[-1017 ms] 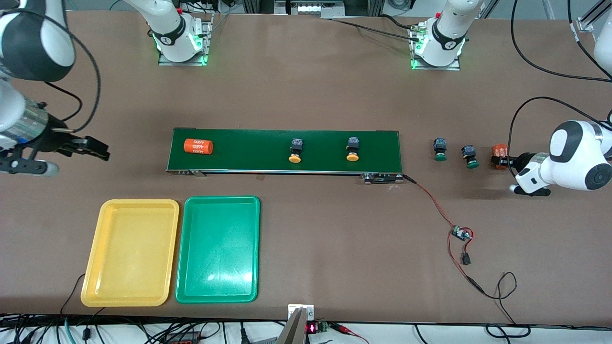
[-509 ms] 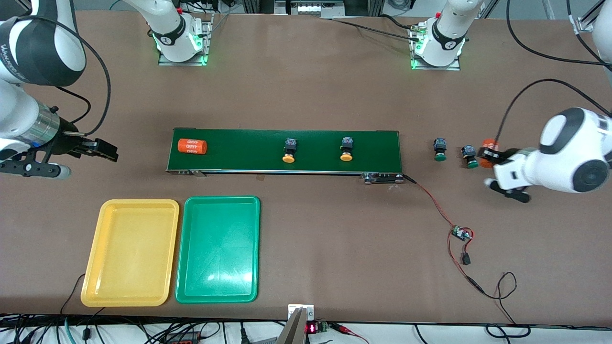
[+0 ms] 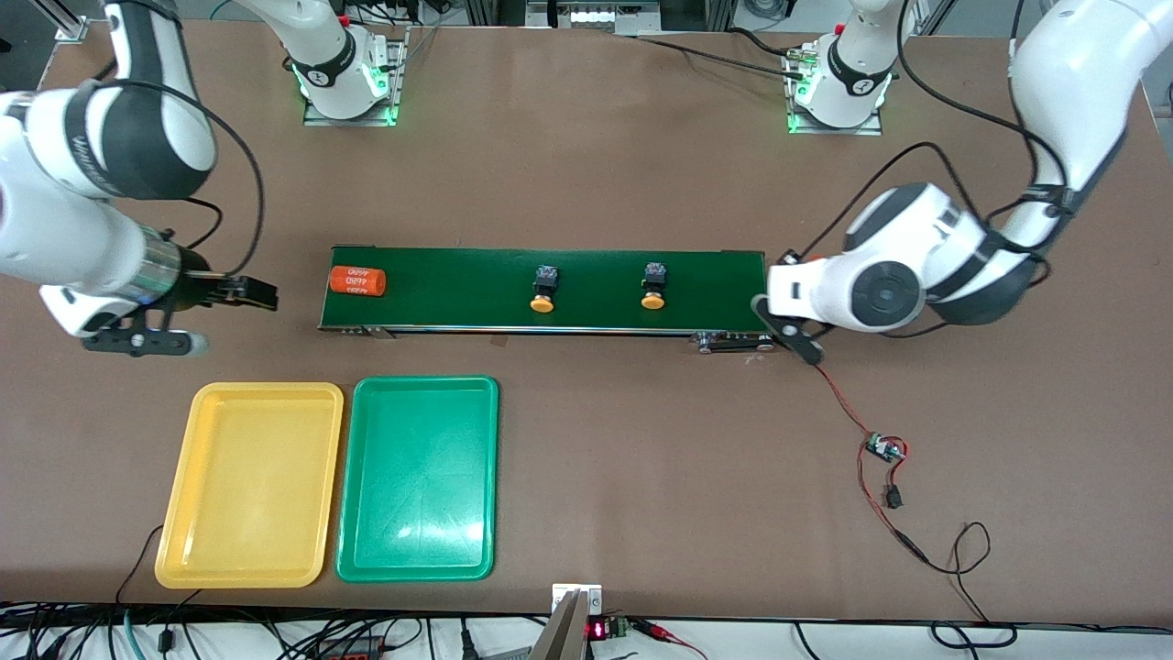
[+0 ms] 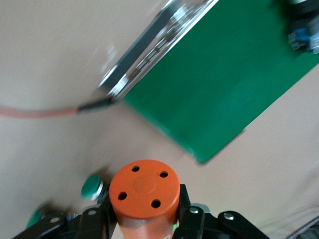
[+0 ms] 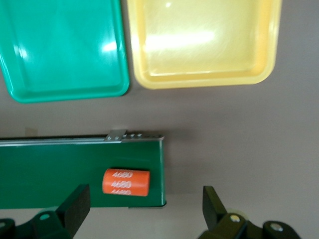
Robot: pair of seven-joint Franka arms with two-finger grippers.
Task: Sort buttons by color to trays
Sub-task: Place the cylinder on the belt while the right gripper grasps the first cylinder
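Two yellow-capped buttons [image 3: 543, 290] [image 3: 652, 288] stand on the dark-green belt [image 3: 458, 293]. The left arm hides the green-capped buttons in the front view. In the left wrist view, two green caps [image 4: 92, 185] [image 4: 36, 217] show on the table under the hand. My left gripper [image 4: 144, 204] is shut on an orange cylinder [image 4: 144, 191] over the table, just off the belt's end [image 3: 777, 316]. My right gripper [image 3: 257, 295] is open and empty beside the belt's other end. The yellow tray [image 3: 266, 390] and green tray [image 3: 422, 382] lie side by side, nearer the camera.
A second orange cylinder [image 3: 357, 280] marked 4680 lies on the belt near my right gripper, also in the right wrist view [image 5: 126, 181]. A red and black cable [image 3: 843, 403] runs from the belt's motor end to a small circuit board [image 3: 884, 449].
My left gripper has carried the orange cylinder from the table's end to the belt's end. My right gripper has moved toward the belt. The things on the belt drifted toward the right arm's end.
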